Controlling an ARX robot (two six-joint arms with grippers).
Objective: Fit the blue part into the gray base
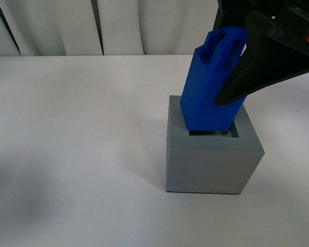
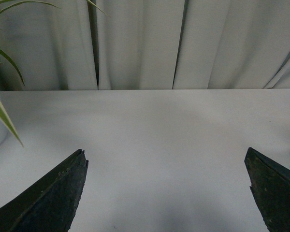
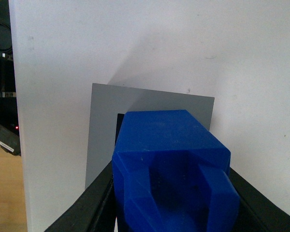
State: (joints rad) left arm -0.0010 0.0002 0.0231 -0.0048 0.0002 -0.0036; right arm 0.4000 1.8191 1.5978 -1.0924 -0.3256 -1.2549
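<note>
The gray base (image 1: 211, 159) is a matte gray cube on the white table, right of centre in the front view. The blue part (image 1: 211, 87) leans over it, its handle tipped to the right and its lower end still above the square recess. My right gripper (image 1: 232, 72) comes in from the upper right and is shut on the blue part near its handle. In the right wrist view the blue part (image 3: 171, 169) fills the gap between the black fingers (image 3: 94, 203), with the gray base (image 3: 104, 130) beyond it. My left gripper (image 2: 166, 193) is open and empty over bare table.
White curtains (image 1: 118, 25) hang behind the table's far edge. A plant with long leaves (image 2: 2, 111) in a white pot stands at the side in the left wrist view. The table's edge and dark equipment (image 3: 0, 72) show in the right wrist view.
</note>
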